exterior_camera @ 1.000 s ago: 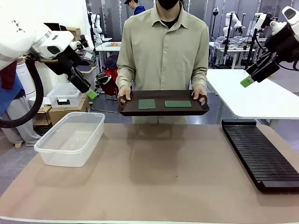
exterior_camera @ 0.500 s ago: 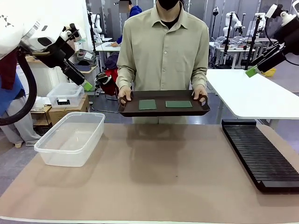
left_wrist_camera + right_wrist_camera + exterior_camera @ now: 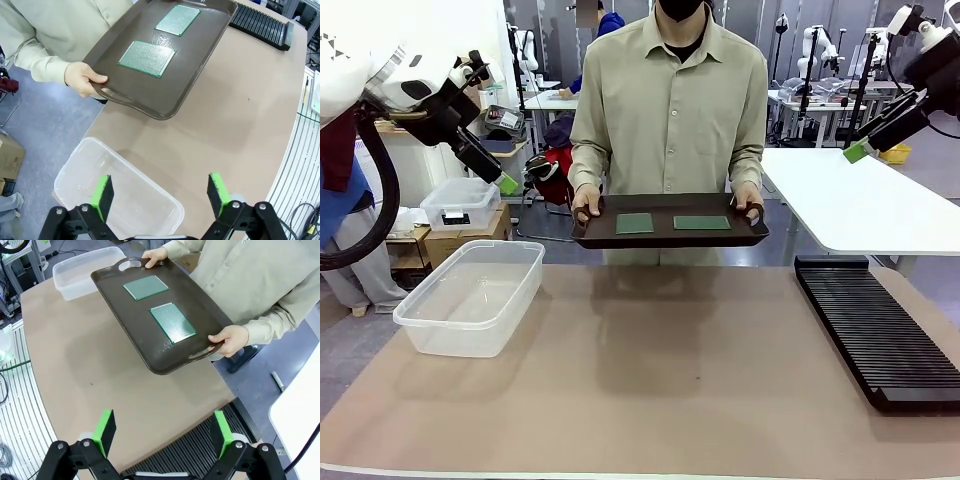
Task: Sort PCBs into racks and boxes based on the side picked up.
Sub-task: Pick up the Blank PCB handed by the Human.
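Two dull-green PCBs (image 3: 634,223) (image 3: 701,223) lie flat on a dark brown tray (image 3: 670,238) that a person holds by both handles at the table's far edge. They lie on the tray in the wrist views too (image 3: 146,51) (image 3: 178,19) (image 3: 146,287) (image 3: 172,322). The clear box (image 3: 472,293) sits on the table's left, the black slotted rack (image 3: 875,325) on its right. My left gripper (image 3: 506,185) hangs open high above the box (image 3: 115,200). My right gripper (image 3: 857,152) is open, raised at the far right above the rack (image 3: 200,450). Nothing is between either pair of fingers.
The tan table surface (image 3: 660,380) is bare between box and rack. A smaller clear lidded bin (image 3: 458,203) stands on cardboard boxes off the table at left. A white table (image 3: 860,205) stands behind the rack at right.
Both arms rose and pulled outward over the first half second, then held nearly still. The person keeps the tray steady in the same place.
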{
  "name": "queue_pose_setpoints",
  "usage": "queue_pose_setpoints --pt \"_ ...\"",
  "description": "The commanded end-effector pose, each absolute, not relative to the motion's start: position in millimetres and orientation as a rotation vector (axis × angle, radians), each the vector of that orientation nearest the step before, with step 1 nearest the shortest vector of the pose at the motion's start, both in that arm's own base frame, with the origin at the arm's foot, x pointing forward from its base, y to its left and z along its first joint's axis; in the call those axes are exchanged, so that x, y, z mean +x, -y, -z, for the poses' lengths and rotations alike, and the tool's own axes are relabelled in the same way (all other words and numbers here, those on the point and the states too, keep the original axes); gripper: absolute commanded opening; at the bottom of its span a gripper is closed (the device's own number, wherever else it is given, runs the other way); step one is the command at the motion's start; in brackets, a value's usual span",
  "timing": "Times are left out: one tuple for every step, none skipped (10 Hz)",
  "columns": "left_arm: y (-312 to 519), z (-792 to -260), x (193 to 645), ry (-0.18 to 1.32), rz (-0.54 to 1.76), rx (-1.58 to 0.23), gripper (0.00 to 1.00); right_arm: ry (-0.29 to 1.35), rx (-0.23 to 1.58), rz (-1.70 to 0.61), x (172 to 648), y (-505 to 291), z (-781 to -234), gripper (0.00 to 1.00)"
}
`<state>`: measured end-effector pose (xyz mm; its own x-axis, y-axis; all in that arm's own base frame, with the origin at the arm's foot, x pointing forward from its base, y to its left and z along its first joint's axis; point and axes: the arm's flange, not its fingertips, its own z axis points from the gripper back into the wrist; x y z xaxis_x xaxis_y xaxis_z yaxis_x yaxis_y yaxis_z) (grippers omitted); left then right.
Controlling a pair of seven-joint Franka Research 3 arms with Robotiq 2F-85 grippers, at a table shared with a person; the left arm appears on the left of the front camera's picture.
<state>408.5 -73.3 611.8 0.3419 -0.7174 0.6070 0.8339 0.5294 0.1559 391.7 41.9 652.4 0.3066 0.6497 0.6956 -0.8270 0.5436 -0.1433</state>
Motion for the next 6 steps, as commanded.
queue_pose_setpoints --pt "73.3 -612.2 409.7 0.676 1.032 -0.195 1.00 0.779 0.261 -1.004 391.7 -38.8 -648.8 1.00" --pt "73.3 -612.2 409.7 0.676 1.032 -0.195 1.00 0.779 0.261 -1.004 391.7 -38.8 -648.8 1.00" --pt "73.3 -612.2 409.7 0.676 1.032 -0.195 1.00 0.779 0.261 -1.004 391.7 -38.8 -648.8 1.00" --pt "73.3 -612.2 409.7 0.676 1.032 -0.195 1.00 0.779 0.261 -1.004 391.7 -38.8 -648.8 1.00" --pt "73.3 -612.2 409.7 0.676 1.032 -0.195 1.00 0.779 0.261 -1.004 391.7 -38.8 -648.8 1.00" --pt "73.3 -612.2 409.7 0.676 1.032 -0.195 1.00 0.779 0.261 -1.004 391.7 -38.8 -648.8 1.00"
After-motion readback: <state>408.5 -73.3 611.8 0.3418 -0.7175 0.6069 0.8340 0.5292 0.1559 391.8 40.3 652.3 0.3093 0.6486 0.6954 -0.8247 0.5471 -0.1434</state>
